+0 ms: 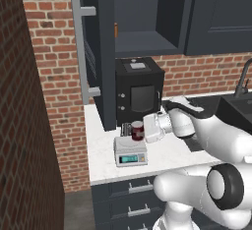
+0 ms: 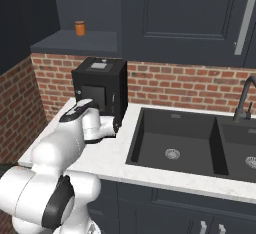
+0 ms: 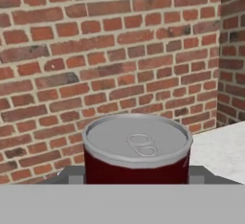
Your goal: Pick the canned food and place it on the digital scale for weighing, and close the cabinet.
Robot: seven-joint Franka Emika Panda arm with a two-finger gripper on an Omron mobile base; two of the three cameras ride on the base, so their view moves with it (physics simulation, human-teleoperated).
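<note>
1. Here, the canned food [image 1: 137, 130] is seen held upright in the gripper [image 1: 140, 131], whose fingers are clamped on its dark red sides, just above the top plate of the digital scale [image 1: 130, 151].
2. Whether the can's base touches the scale cannot be told from the left base view.
3. In the hand view the canned food [image 3: 137, 149] is shown close up, with its silver lid and pull tab facing up and a brick wall [image 3: 110, 50] behind it.
4. The digital scale is set near the front edge of the white counter [image 1: 101, 160], with its teal display facing forward.
5. The cabinet [image 1: 106, 52] is seen standing open, its door swung out toward the left with the long grey bar handle [image 1: 81, 47] on its outer face.
6. A black box appliance [image 1: 139, 91] is placed behind the scale, below the open cabinet.
7. An orange item [image 2: 80, 28] is seen on the cabinet shelf [image 2: 75, 42] in the right base view.
8. A dark sink [image 2: 175, 143] is set into the counter to the right of the arm.
</note>
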